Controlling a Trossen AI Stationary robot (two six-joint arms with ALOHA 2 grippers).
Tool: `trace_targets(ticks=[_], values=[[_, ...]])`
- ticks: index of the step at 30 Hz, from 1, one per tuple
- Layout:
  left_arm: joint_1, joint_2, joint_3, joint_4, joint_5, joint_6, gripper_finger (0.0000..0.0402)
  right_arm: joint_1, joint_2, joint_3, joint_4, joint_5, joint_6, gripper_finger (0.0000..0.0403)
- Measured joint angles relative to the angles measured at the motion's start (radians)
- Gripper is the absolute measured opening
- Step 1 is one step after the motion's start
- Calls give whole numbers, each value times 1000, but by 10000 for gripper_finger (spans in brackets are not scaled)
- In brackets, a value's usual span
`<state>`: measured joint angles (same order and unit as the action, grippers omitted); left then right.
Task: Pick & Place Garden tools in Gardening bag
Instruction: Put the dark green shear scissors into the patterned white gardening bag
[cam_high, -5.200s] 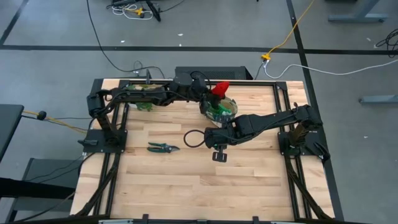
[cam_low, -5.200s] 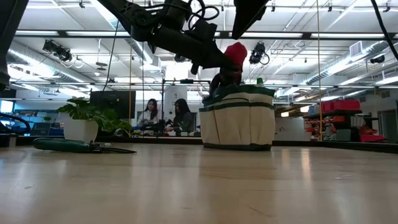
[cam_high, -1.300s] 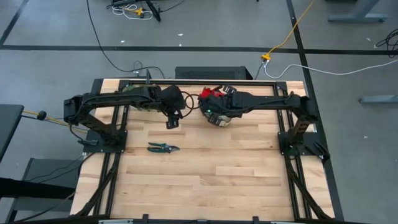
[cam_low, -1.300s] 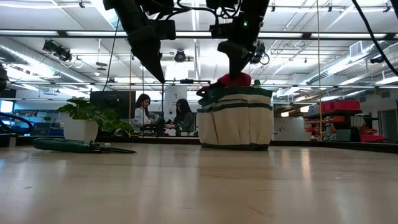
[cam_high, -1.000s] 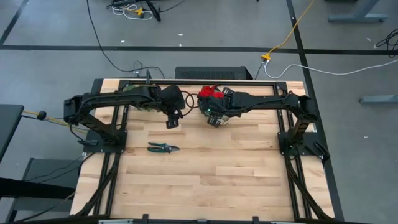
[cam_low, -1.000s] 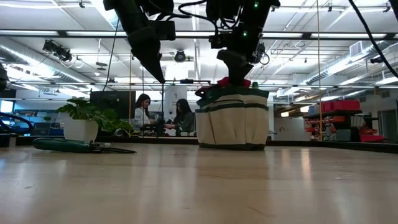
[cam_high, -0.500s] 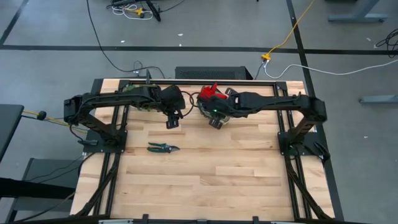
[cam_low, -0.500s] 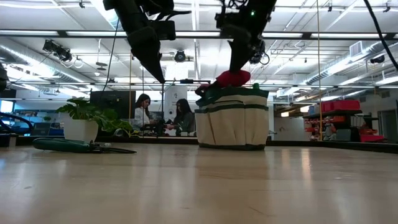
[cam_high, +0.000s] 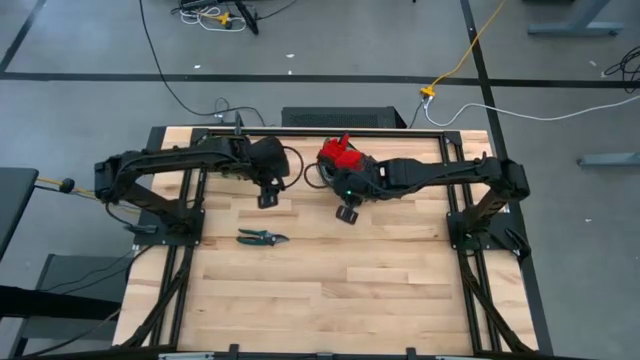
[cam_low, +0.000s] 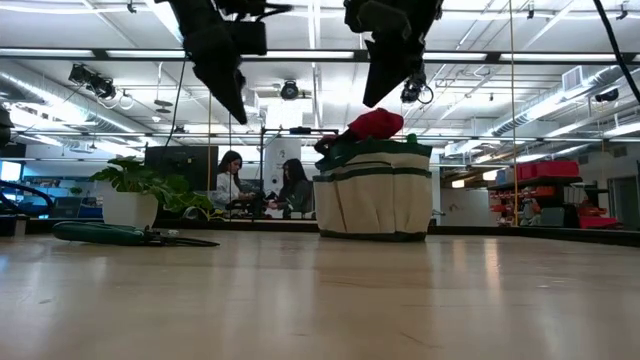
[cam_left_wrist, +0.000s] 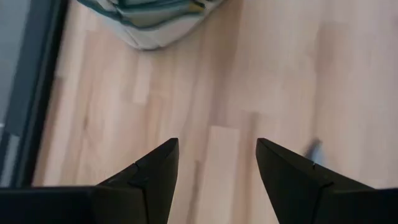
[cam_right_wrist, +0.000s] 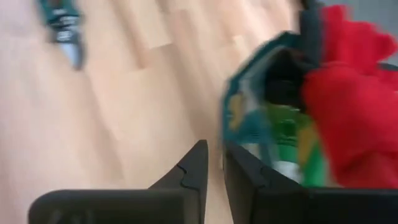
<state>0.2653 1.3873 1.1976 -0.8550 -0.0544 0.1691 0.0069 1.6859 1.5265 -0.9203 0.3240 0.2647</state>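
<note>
The gardening bag (cam_low: 375, 192) stands on the table at the far middle. The red gloves (cam_low: 376, 124) lie piled on its rim (cam_right_wrist: 231, 93), and a green spray bottle (cam_right_wrist: 292, 143) shows inside. The pruning shears (cam_high: 262, 237) lie flat on the wood, toward the near left of the bag. My right gripper (cam_high: 347, 213) hangs shut above the bag's near side (cam_low: 372, 98), touching nothing. My left gripper (cam_high: 266, 200) hovers open to the left of the bag, over bare wood (cam_left_wrist: 217, 142). No hand rake shows.
A leafy plant in a white pot (cam_low: 135, 195) shows at the far left in the low view. Black frame rails (cam_high: 180, 215) run along the table's left and right sides. Bare wood (cam_high: 360, 290) fills the near half. People sit in the room beyond.
My right gripper, shut throughout, has risen off the red gloves and drawn back toward the table's near edge. The gloves stay heaped on the bag's rim. My left gripper has moved down and well toward the left edge, and opened.
</note>
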Motion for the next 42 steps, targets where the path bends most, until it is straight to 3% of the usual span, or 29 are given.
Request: trace_targets(ticks=[3,9,15,22,29,36,42], values=[[-3,-45,0,-83,44,0,220,30,4,0,17,-51,1,49],[-46,-118,0,-221,129,-13,220,96,6,0,41,-56,16,49],[-126,-129,-5,-344,136,-109,220,151,6,0,63,-55,47,49],[-222,-128,-183,-311,87,-184,220,211,6,0,78,-53,68,49],[-274,-127,-381,-117,78,-229,220,243,6,0,123,-53,63,49],[-281,-124,-470,-27,-13,-238,220,245,6,0,135,-44,60,49],[-281,-124,-485,54,-1,-236,220,245,6,0,137,-44,60,49]])
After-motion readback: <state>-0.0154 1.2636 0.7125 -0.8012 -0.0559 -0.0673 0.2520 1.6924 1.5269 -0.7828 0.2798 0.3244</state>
